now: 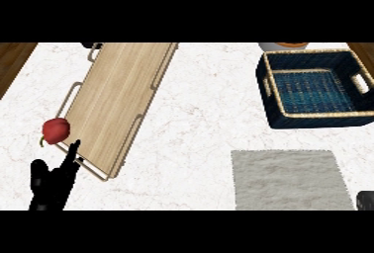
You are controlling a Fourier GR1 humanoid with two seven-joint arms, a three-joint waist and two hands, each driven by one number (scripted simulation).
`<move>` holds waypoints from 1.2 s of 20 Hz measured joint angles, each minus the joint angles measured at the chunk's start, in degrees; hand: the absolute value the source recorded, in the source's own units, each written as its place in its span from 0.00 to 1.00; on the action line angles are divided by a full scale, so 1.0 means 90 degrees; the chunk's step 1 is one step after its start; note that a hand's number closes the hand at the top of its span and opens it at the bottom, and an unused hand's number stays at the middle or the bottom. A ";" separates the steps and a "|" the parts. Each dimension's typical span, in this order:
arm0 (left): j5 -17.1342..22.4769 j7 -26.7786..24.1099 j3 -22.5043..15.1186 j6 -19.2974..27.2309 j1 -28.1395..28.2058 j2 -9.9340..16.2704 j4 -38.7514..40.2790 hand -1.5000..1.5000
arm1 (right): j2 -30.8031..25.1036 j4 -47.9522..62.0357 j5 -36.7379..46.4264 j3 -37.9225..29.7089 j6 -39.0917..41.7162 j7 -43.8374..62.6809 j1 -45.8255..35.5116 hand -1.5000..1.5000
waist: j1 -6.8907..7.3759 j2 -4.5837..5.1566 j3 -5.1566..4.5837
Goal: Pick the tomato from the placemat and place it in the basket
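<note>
A red tomato-like fruit lies on the white marble counter, touching the left edge of a wooden tray; it is not on the placemat. The grey placemat at the lower right is bare. A dark blue woven basket with tan trim stands at the upper right, nothing in it. My left hand rests open at the lower left, fingers up, one fingertip just below and right of the fruit. A small dark part of my right hand shows at the right edge, beside the placemat.
A long wooden tray with wire handles lies slanted across the left half of the counter. An orange object peeks out behind the basket. The counter's left and right edges show at the upper corners.
</note>
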 measured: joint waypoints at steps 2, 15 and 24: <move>-0.0003 0.0070 0.0014 -0.0012 -0.0005 0.0008 -0.0035 0.50 | -0.0177 0.0357 -0.0069 -0.0129 0.0006 -0.0187 -0.0044 1.00 | 0.0005 0.0002 -0.0004; -0.0008 0.0034 0.0112 -0.0184 -0.0027 -0.0005 0.0039 0.50 | -0.0069 0.1826 -0.0657 -0.0976 -0.1071 -0.1638 0.0735 1.00 | 0.0016 -0.0003 0.0018; -0.0051 0.0083 0.0181 -0.0214 -0.0022 -0.0028 0.0036 0.50 | -0.0577 0.2695 -0.0238 -0.0961 -0.1468 -0.2447 0.1303 1.00 | -0.0007 -0.0005 0.0027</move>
